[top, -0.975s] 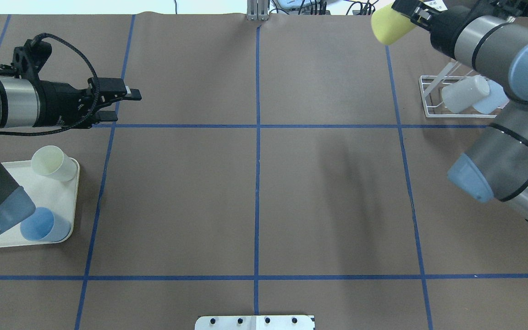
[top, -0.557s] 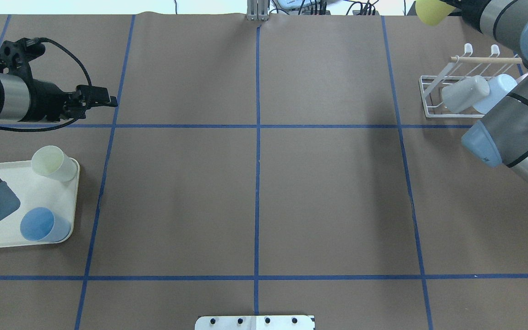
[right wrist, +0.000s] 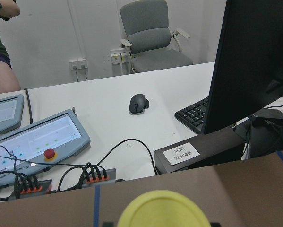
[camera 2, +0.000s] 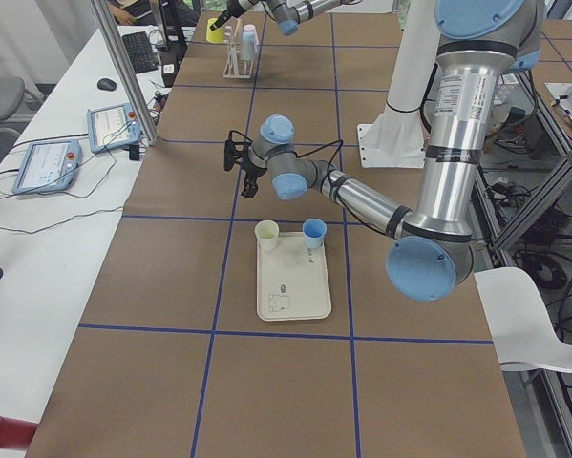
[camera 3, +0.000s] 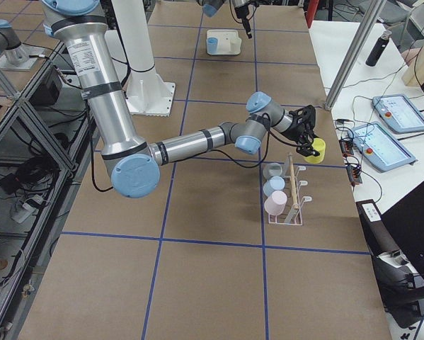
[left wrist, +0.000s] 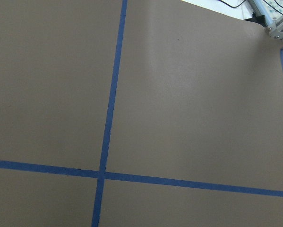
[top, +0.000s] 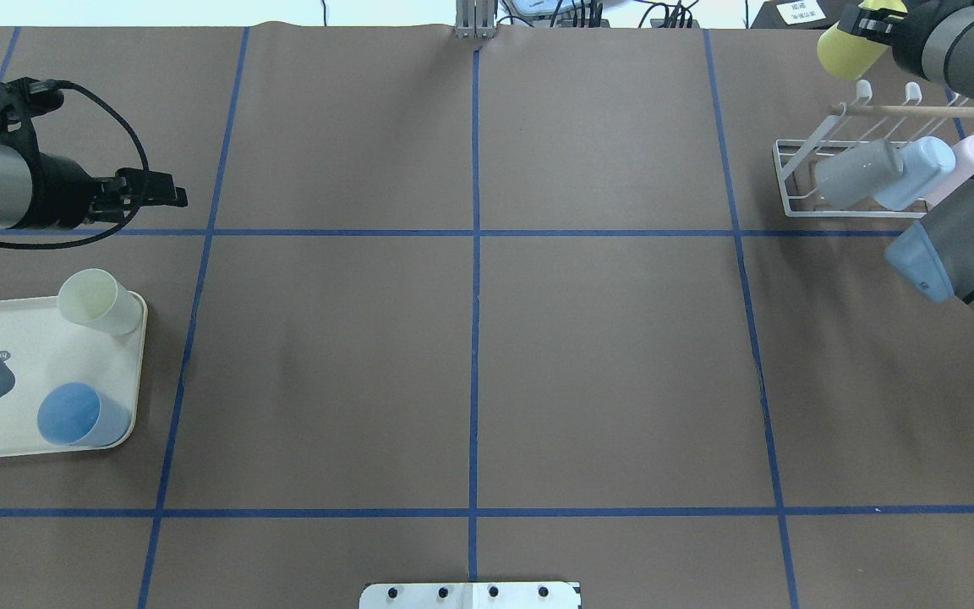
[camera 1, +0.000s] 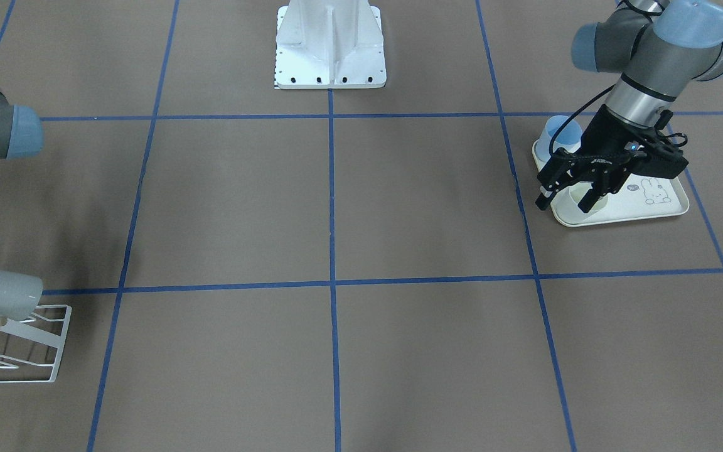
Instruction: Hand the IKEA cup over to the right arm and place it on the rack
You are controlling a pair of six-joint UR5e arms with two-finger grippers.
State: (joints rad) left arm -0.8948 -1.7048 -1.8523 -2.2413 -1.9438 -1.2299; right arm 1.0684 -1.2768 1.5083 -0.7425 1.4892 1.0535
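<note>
Yellow IKEA cup (top: 844, 51) is hanging in the air just beside the rack (top: 791, 193), beyond its wooden dowel (top: 901, 110) on the side away from the robot. The right gripper (top: 874, 19) is pinching the cup between its fingers. A grey cup (top: 859, 169), a light blue cup (top: 918, 167) and a pink cup (top: 967, 159) are lying tilted on the rack. Well apart from the rack, at the opposite end of the surface (top: 605, 355), the left gripper (camera 1: 564, 201) is hovering with its fingers spread.
</note>
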